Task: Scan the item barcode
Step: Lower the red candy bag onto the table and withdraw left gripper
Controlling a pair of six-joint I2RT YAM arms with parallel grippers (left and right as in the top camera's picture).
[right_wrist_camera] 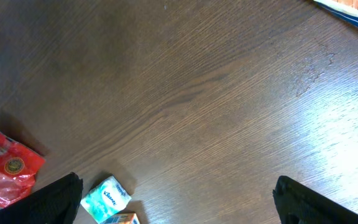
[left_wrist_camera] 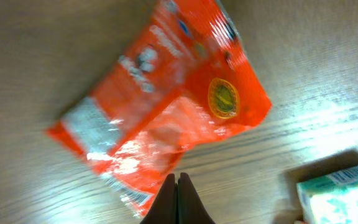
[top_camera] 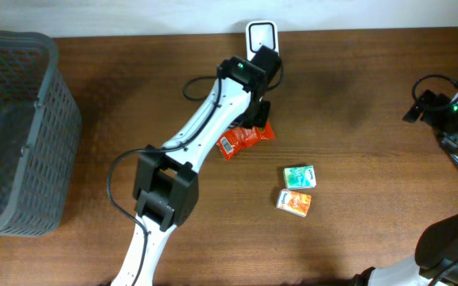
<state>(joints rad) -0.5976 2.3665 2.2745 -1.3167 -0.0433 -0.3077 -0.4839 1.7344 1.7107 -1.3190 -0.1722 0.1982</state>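
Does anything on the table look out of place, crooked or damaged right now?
Nothing is spilled or broken. The red snack packet lies crumpled and skewed on the table, with the shut jaws of the left arm at its edge. Whether they pinch it is unclear.

Dark wood table [top_camera: 356,95], glossy sheen — grey basket [top_camera: 14,135], left

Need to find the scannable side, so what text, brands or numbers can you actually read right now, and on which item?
"Kleenex", blue script on the green tissue pack, as best it reads.
The red snack bag: white lettering and a yellow round seal, too blurred to read.
The barcode label on the bag's corner: digits too small.
The orange box: print too small.
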